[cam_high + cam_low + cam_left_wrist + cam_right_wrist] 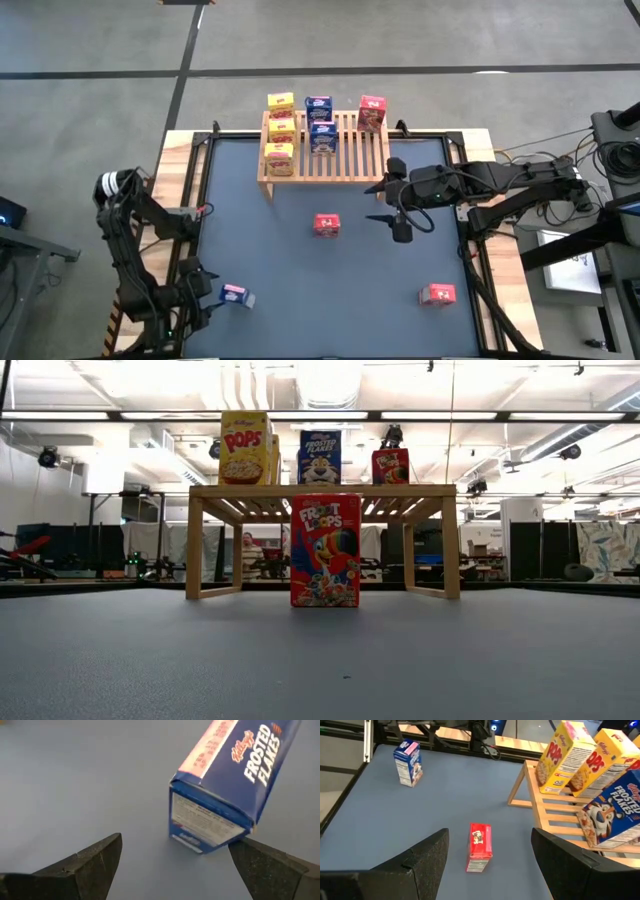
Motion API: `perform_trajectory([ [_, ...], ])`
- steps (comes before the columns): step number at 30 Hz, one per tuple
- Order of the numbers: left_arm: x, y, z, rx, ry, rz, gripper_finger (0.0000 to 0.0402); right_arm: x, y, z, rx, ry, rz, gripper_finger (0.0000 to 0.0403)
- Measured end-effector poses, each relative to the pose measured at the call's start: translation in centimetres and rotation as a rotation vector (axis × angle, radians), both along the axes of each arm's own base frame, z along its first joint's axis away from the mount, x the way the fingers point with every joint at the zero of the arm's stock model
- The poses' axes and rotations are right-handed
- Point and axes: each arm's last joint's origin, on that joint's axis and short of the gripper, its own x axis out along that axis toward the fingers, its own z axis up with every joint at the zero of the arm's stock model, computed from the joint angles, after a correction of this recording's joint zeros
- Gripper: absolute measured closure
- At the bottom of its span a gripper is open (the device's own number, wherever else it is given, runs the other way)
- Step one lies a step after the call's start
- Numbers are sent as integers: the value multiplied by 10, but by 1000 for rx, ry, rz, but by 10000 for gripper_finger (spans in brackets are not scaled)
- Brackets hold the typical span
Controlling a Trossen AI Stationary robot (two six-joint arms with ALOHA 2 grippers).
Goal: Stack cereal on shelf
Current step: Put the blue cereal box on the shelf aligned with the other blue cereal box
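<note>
Left end effector (172, 870) hangs spread wide around the blue cereal box (225, 785), light, crushable cardboard, best pinched gently across its narrow sides

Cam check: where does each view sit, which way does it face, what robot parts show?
High: overhead, straight down; both arms, shelf.
Low: table height, level toward the shelf; no arm shows.
Left wrist: down at blue box; left gripper open.
Right wrist: across table at red box; right gripper open.
Shared: that red box shows in high, low, right wrist.

Grey concrete floor (90, 40); bright ceiling strip lights (330, 380).
</note>
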Motion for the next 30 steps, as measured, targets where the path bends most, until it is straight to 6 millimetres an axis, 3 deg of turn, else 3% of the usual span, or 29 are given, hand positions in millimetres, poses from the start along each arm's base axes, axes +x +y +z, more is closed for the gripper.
perform_trajectory([
  [6, 2, -1, -13, -101, -36, -57, 52, 0, 0, 0, 0, -1, -2, 131],
  [11, 5, 5, -18, -51, -38, -80, 52, 1, 0, 1, 2, -14, -1, 131],
  [18, 7, 16, -15, 13, -52, -75, 52, 1, 0, 2, 4, -20, -1, 131],
  [30, 13, 12, -2, 31, -203, -185, 56, 1, 0, 2, 4, -25, 0, 131],
])
